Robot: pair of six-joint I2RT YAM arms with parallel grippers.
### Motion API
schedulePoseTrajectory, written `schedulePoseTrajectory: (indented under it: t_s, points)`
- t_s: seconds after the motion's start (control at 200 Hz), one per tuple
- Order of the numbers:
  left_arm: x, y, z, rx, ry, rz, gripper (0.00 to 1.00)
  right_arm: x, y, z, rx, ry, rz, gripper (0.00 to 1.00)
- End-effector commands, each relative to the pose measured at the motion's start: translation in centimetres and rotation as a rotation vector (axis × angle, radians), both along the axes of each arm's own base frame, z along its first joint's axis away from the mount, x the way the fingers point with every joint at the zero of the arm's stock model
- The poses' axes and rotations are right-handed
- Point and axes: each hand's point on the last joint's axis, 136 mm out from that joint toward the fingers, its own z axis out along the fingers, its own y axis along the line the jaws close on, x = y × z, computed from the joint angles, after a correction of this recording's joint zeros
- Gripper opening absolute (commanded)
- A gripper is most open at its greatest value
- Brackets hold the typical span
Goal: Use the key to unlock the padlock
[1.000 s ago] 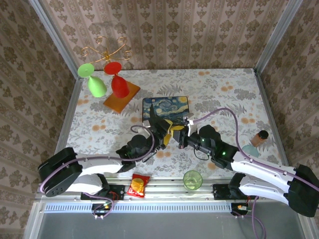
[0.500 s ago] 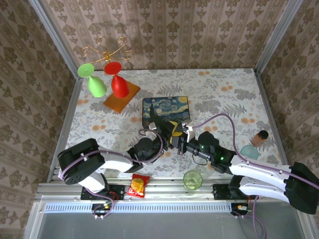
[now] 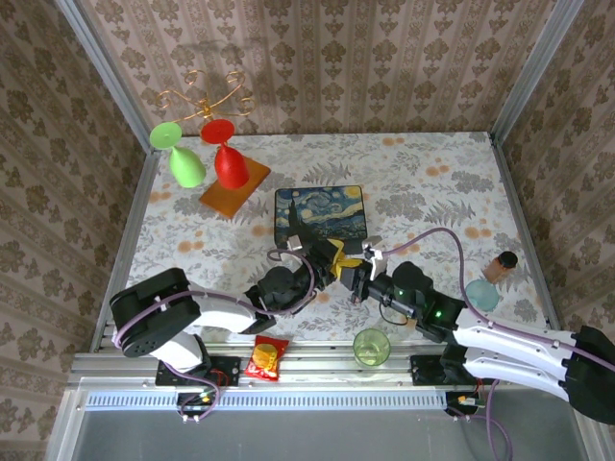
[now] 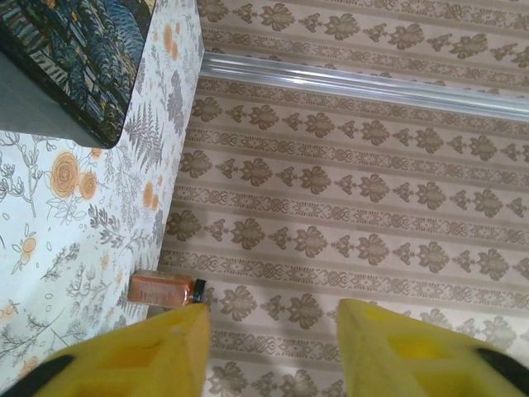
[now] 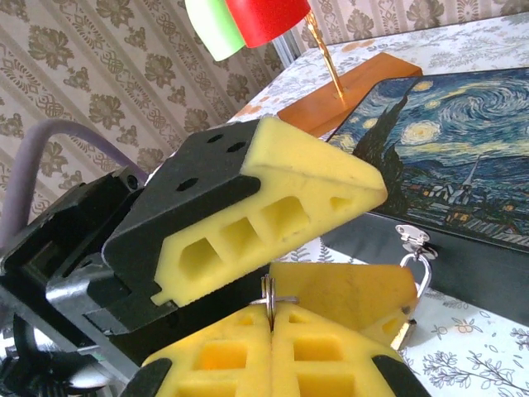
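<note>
Brass padlock (image 5: pixel 402 333) upright, long axis vertical

Your top camera looks steeply down from behind the arms over the whole bench (image 3: pixel 432 182). Your left wrist camera seems rolled sideways, facing the wall (image 4: pixel 372 207). Your right wrist camera peers level, close past the right gripper (image 5: pixel 271 318). All three share the painted box (image 3: pixel 320 213).

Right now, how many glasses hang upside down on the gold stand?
2. The green glass hangs on the left of the gold stand, the red glass right beside it. None seems hidden.
</note>
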Motion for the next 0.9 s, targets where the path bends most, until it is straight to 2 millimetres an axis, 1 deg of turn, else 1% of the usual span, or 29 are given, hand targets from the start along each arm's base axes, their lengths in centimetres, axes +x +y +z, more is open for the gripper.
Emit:
schedulePoseTrajectory:
  t_s: [0.0,0.17,0.25,0.335,0.465,0.665,0.725,0.795,0.83,0.84,0.865,0.895]
  points:
    - [0.0,0.0,0.6,-0.001,-0.034,0.002,0.38,-0.1,-1.0,-0.9,-0.044,-0.006,-0.031,0.0]
    - [0.0,0.4,0.3,0.025,-0.042,0.009,0.34,-0.3,-1.6,-0.8,-0.048,-0.017,-0.044,0.0]
    - [0.1,0.5,0.4,0.039,-0.053,0.012,0.28,-0.3,-1.8,-0.7,-0.051,-0.021,-0.047,0.0]
    - [0.1,0.5,0.5,0.05,-0.06,0.011,0.27,-0.3,-1.9,-0.7,-0.047,-0.022,-0.049,0.0]
    - [0.1,0.6,0.6,0.058,-0.069,0.011,0.24,-0.5,-1.8,-0.6,-0.042,-0.026,-0.041,0.0]
    - [0.0,0.9,0.7,0.079,-0.092,0.016,0.14,-0.7,-2.0,-0.7,-0.036,-0.028,-0.039,0.0]
    - [0.0,0.9,0.8,0.091,-0.101,0.014,0.09,-0.7,-2.1,-0.9,-0.036,-0.027,-0.039,0.0]
    - [0.0,1.0,0.9,0.109,-0.109,0.015,0.05,-0.7,-2.2,-0.9,-0.036,-0.026,-0.042,0.0]
    - [0.0,1.0,1.0,0.12,-0.116,0.017,0.01,-0.8,-2.3,-0.9,-0.036,-0.025,-0.041,0.0]
    - [0.0,1.1,1.0,0.124,-0.119,0.018,0.0,-0.8,-2.3,-0.9,-0.036,-0.024,-0.041,0.01]
    - [0.0,1.2,1.0,0.134,-0.124,0.019,0.0,-0.8,-2.4,-0.8,-0.036,-0.026,-0.043,0.06]
    - [0.0,1.2,1.0,0.146,-0.13,0.019,0.0,-0.9,-2.5,-0.8,-0.035,-0.027,-0.047,0.15]
